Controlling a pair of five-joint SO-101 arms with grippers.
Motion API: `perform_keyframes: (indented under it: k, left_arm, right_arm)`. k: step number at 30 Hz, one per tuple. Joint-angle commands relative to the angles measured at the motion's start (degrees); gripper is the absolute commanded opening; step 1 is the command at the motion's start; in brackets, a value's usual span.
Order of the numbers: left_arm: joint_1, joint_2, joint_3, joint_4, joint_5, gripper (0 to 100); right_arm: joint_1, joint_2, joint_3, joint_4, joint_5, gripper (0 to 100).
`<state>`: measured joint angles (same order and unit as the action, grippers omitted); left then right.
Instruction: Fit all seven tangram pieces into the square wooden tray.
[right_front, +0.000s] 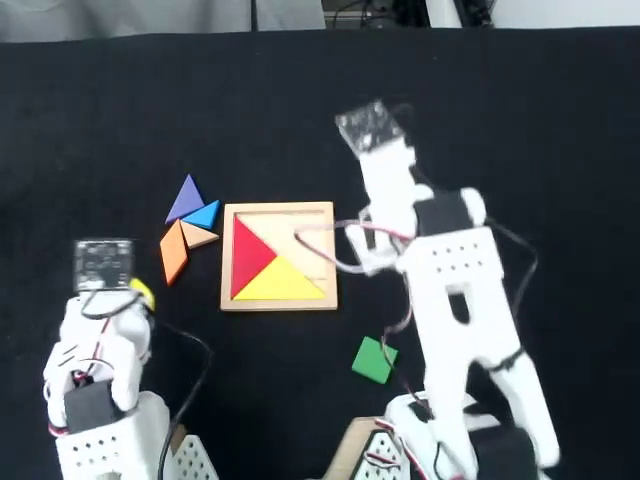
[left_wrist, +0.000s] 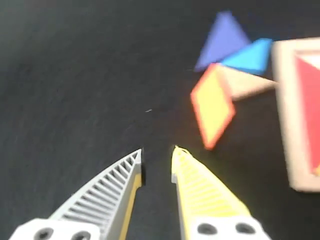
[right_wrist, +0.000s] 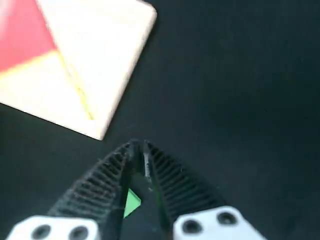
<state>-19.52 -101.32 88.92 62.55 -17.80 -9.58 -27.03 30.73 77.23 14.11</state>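
Tray (right_front: 278, 208) beside right jaws, green piece (right_front: 374, 360) apart

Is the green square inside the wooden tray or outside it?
Outside: the green square lies on the black table, apart from the tray.

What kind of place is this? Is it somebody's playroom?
Most likely a robot lab or workshop bench, not a playroom. A white left arm and right arm stand at a table covered in black, set up around a wooden puzzle tray and loose coloured pieces.
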Motion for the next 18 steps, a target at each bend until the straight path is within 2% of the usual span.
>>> perform_keyframes:
  k: [1,5,8,12,15,18]
  left_arm:
    - [8.7,0.4,-9.5,5.4,-4.8,11]
    - [11.9,1.3,-13.8,6.4,-5.1,11]
    - [12.9,7.8,-17.2,5.9,-5.1,11]
    - [12.9,25.8,-27.6,3.6,-5.5,11]
    - [14.5,42.3,-39.5,3.9,-9.4,11]
    - [17.7,57.7,-51.3,7.4,-13.2,11]
  right_arm:
    - [3.6,-5.4,11.5,-4.7,3.0,1.1]
    - [4.2,-5.3,14.5,-5.1,3.6,1.1]
    - [4.0,-5.3,16.7,-8.2,3.3,1.1]
    - [4.1,-5.3,21.3,-16.5,-2.5,1.1]
    - [4.0,-5.3,24.9,-20.9,-3.9,1.1]
    - [4.4,-5.3,28.0,-23.7,-4.1,1.1]
